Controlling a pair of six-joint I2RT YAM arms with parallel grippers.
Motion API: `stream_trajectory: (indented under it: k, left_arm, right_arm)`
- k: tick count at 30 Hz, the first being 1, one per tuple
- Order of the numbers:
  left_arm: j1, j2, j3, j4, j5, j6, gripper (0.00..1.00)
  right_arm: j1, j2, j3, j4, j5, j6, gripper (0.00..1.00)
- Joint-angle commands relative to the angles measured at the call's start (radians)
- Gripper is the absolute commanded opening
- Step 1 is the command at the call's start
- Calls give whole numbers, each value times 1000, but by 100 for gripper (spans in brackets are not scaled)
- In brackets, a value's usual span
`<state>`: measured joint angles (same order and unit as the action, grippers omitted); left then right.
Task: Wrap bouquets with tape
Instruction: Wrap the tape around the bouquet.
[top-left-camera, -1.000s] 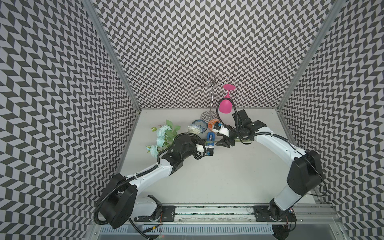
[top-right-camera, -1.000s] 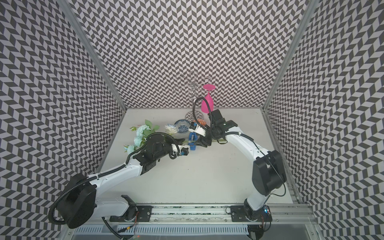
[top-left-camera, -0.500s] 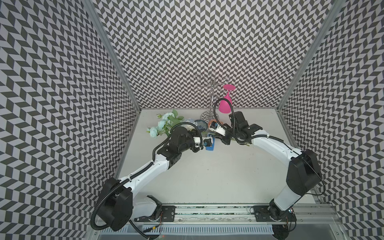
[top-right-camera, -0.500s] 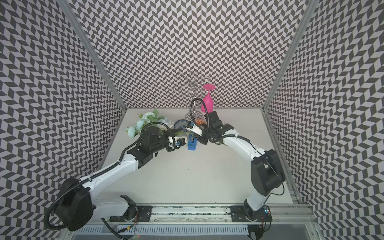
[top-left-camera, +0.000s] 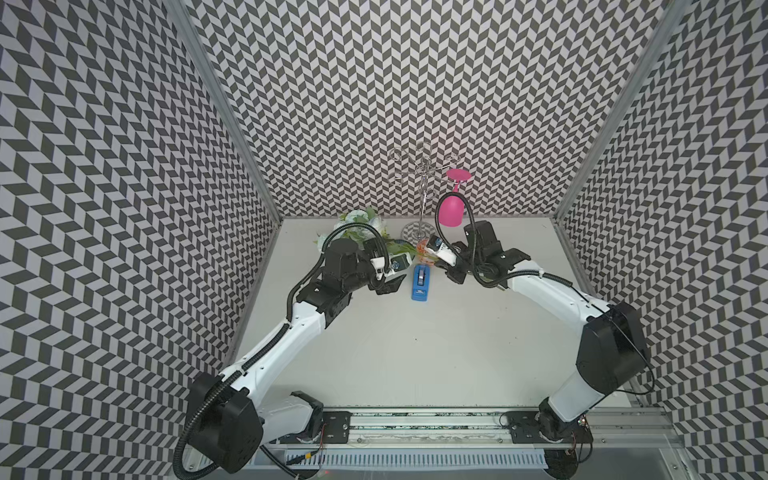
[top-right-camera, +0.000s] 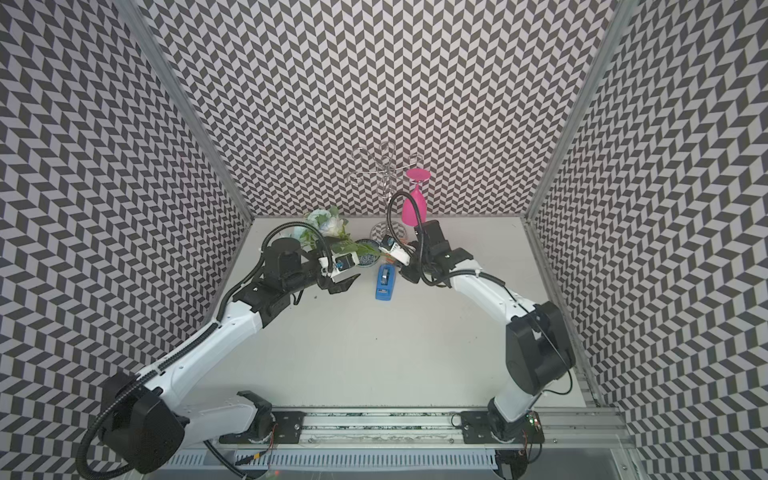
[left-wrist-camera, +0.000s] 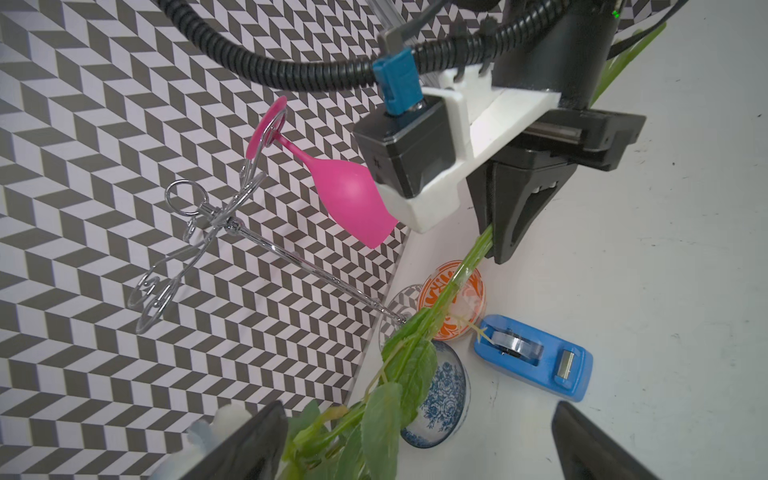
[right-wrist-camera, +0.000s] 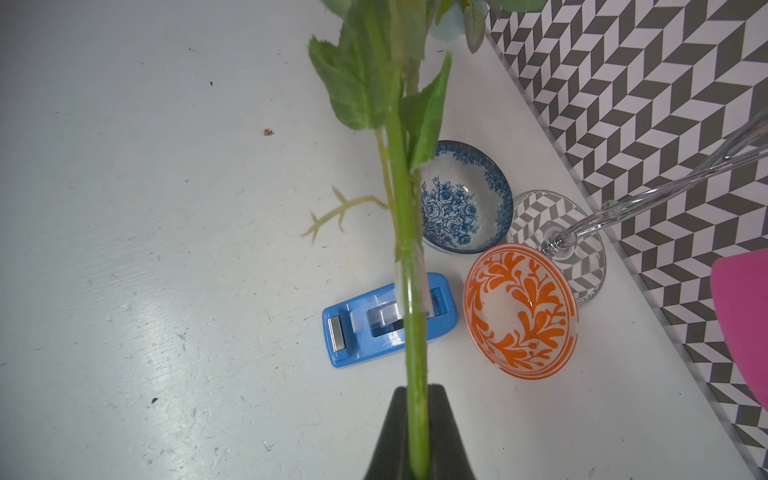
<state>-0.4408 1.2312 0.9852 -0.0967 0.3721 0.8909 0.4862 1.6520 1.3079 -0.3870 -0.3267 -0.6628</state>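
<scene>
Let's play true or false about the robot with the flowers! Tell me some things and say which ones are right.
1. The right jaws are shut on the bouquet stem. True.
2. The left jaws are shut as well. False: they stand wide open.
3. The tape lies on the table, and no jaws hold it. True.
4. The pink glass stands upright on the table. False: it hangs upside down from the rack.
</scene>
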Motion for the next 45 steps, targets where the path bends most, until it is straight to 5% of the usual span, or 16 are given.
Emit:
stream_trajectory:
  k: [1, 7, 13, 19, 25, 31, 35, 39, 45]
  left_arm:
    - [28, -19, 58, -43, 102, -52, 99]
    - [94, -103, 75, 40, 225, -174, 99]
    - [125, -50, 170, 50, 201, -326, 99]
    - [106, 21, 211, -59, 252, -248, 99]
    - [27, -1, 149, -142, 246, -19, 99]
    - [9, -30, 139, -173, 274, 33, 97]
    - [-12, -10, 157, -300, 284, 149, 85]
    - [-54, -25, 89, -370, 242, 292, 85]
    - [-108, -25, 14, -278, 124, 288, 85]
  right_arm:
    - [6, -39, -31, 106, 17, -29, 0]
    - [34, -198, -295, 461, 81, -184, 0]
    - [60, -310, -520, 797, 77, -337, 0]
    - [132, -340, -632, 1010, 234, -503, 0]
    - [188, -365, -699, 1172, 324, -637, 0]
    - [271, -380, -743, 1247, 417, -778, 0]
    - [290, -372, -790, 1349, 445, -799, 0]
    - [294, -350, -832, 1441, 463, -799, 0]
    - [301, -335, -825, 1404, 442, -783, 0]
